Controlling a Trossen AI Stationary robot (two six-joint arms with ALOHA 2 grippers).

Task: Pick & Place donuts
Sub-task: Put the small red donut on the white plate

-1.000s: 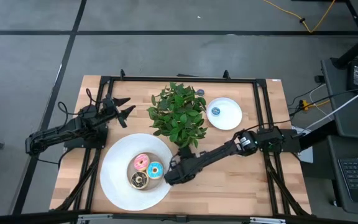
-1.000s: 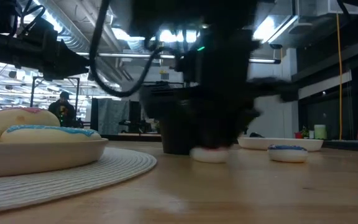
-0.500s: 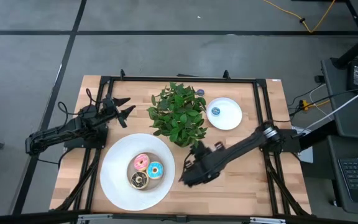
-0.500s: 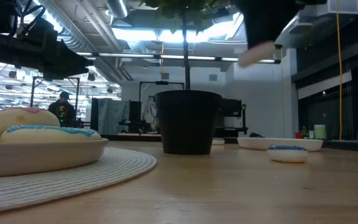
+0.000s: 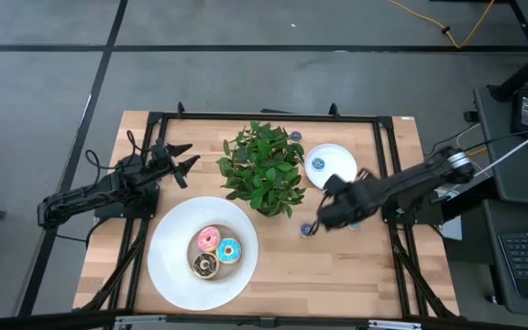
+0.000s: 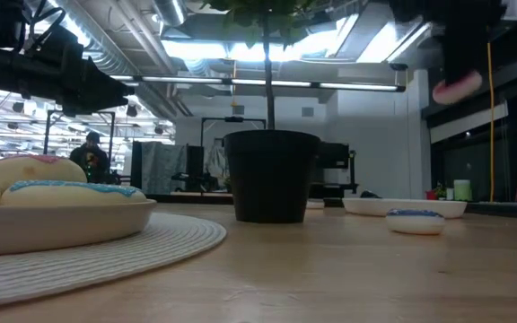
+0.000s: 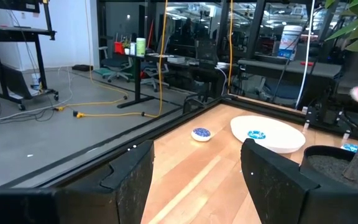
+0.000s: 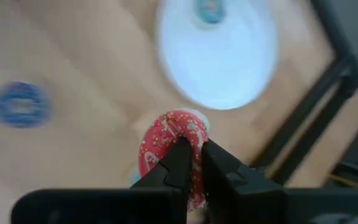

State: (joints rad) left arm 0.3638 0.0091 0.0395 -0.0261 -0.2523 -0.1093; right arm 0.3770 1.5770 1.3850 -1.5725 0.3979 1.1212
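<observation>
Red and speckled, a tiny donut (image 8: 169, 152) sat pinched between the right gripper (image 8: 193, 163)'s two dark fingers, which were nearly shut on its rim. It stuck out past the fingertips, and the jaws held it up in the air, well above the table (image 5: 337, 266). In the low view it showed as a pale pink blob (image 6: 457, 87) high over the wood.

Just ahead of the jaws and below them lay the small white plate (image 8: 241, 68). One blue donut (image 8: 209, 9) already sat on it, near the far rim. So the plate was the near target, and I think the coming move would be short: forward a little, then down. The donut was a ring, so it had no long side to line up.

Off to one side of the jaws lay another blue donut (image 8: 21, 104) on the bare wood, well apart from the plate. More small ones lay near the plant (image 5: 262, 169).

At the front left, well away from the right gripper, was the big plate (image 5: 168, 266) with three larger donuts (image 5: 214, 251).

At the far side of the table waited the left gripper (image 7: 196, 172), jaws wide and holding nothing. The right arm was much nearer to the small plate.
</observation>
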